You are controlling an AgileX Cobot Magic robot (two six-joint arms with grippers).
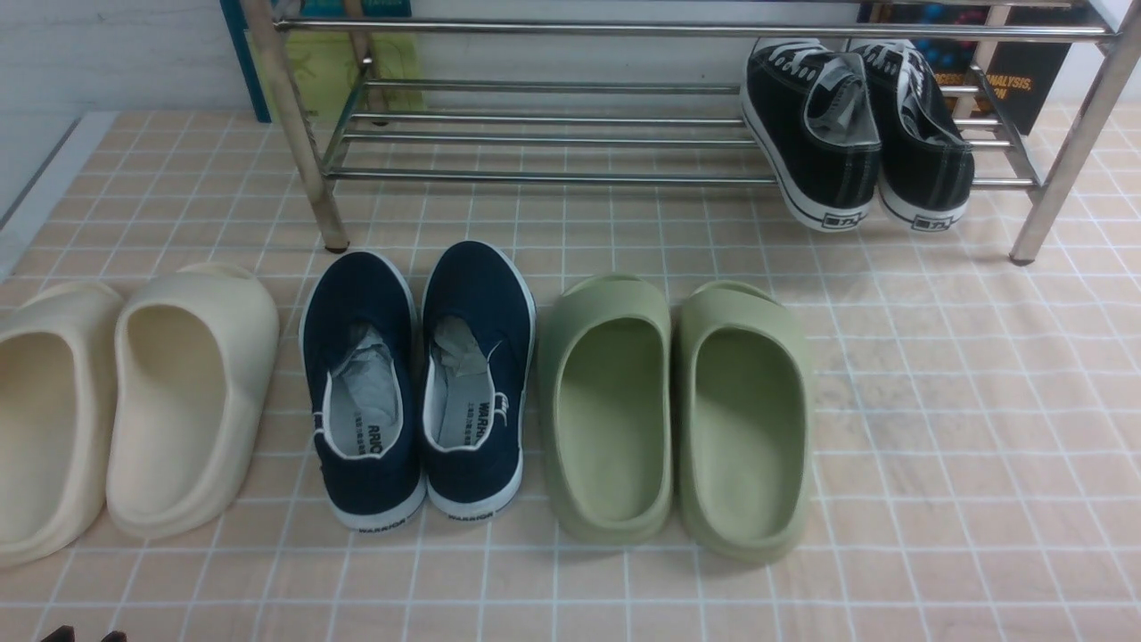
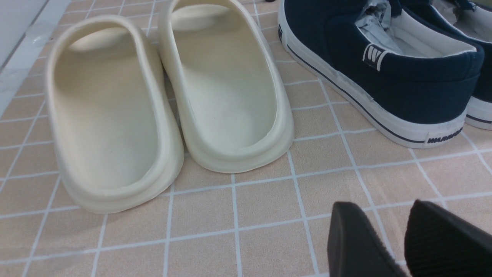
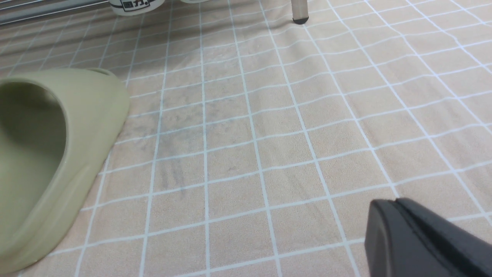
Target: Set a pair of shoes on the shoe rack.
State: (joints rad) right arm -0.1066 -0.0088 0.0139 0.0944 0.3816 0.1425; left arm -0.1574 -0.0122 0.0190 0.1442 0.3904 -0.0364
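The pair of shoes, two black canvas sneakers (image 1: 816, 134) (image 1: 923, 134) with white laces, rests side by side on the lower bars of the chrome shoe rack (image 1: 553, 176), at its right end, heels toward me. Two white heel edges show in the right wrist view beside a rack leg (image 3: 299, 11). My left gripper (image 2: 386, 217) hangs open over bare tiled floor near the cream slippers, with nothing between its fingers. My right gripper (image 3: 390, 209) is shut and empty, low over the floor to the right of the green slippers.
On the floor in front of the rack stand cream foam slippers (image 1: 134, 401) at the left, navy slip-ons (image 1: 419, 383) in the middle and green foam slippers (image 1: 677, 410) beside them. The tiled cloth (image 1: 972, 428) lies wrinkled at the right.
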